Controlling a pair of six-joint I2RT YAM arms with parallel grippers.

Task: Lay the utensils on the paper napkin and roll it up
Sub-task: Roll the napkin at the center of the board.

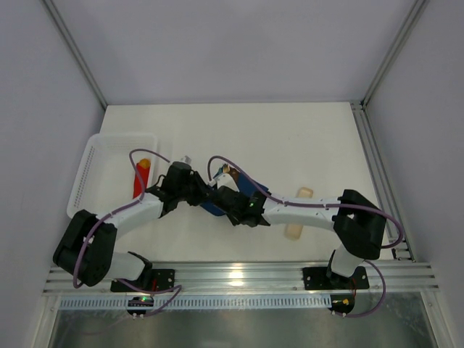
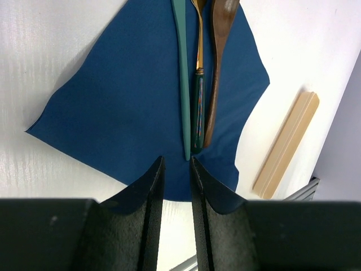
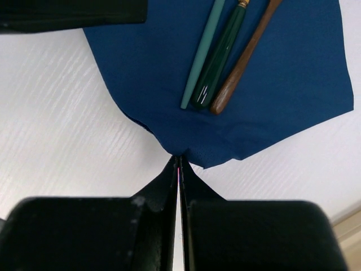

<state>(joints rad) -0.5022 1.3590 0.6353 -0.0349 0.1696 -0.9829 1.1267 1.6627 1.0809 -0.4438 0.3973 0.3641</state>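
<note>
My right gripper [image 3: 179, 158] is pinched shut on a puckered edge of the navy paper napkin [image 3: 282, 73], which lies spread on the white table [image 3: 67, 124] at mid-scene. Three utensils [image 3: 217, 62], one teal, one green-handled and one brown wood, lie side by side on it. My left gripper [image 2: 176, 161] hovers over the napkin's edge, jaws narrowly parted, with nothing seen between them. A beige bar [image 2: 285, 147] lies to the right.

A red block [image 1: 141, 181] lies inside a white basket [image 1: 98, 174]; a beige bar [image 2: 285, 145] rests on the table [image 1: 290, 138].

Three slim utensils [image 3: 217, 68] lie side-by-side on navy napkin [image 3: 282, 84].
</note>
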